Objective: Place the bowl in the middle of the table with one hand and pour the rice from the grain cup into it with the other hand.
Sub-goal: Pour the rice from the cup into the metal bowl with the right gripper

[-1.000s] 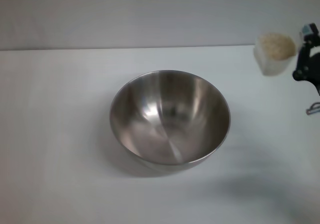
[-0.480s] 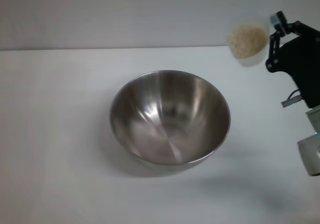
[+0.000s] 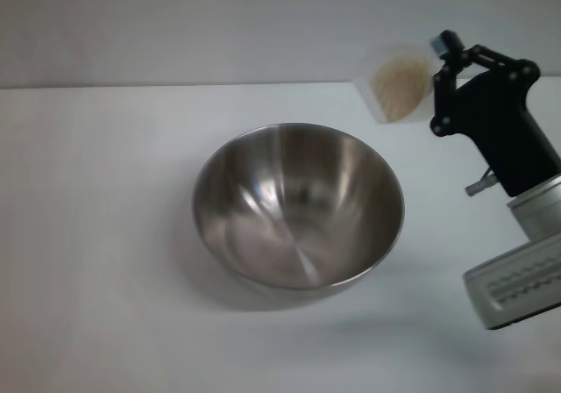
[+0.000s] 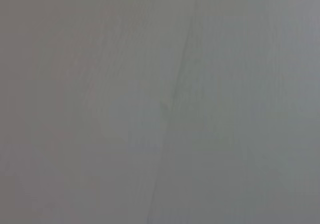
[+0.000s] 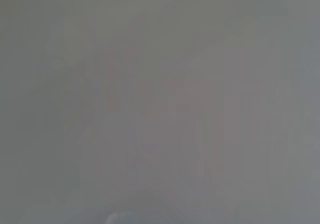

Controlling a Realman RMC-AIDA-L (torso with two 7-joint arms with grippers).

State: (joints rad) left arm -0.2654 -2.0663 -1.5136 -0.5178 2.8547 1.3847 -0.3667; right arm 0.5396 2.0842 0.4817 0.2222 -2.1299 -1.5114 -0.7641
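Right gripper holds grain cup (rice inside) beyond bowl.

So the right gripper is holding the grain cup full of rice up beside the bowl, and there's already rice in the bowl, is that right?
Not quite. The head view shows the bowl empty, its steel inside bare. The rest holds: the right gripper holds the grain cup raised beside the bowl, with the rice inside it.

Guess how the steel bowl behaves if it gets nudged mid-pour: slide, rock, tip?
The bowl is wide and low, so it probably won't tip. Its rounded underside may let it rock. Polished metal on the smooth white table likely slides easily, and it is empty, so little weight holds it.
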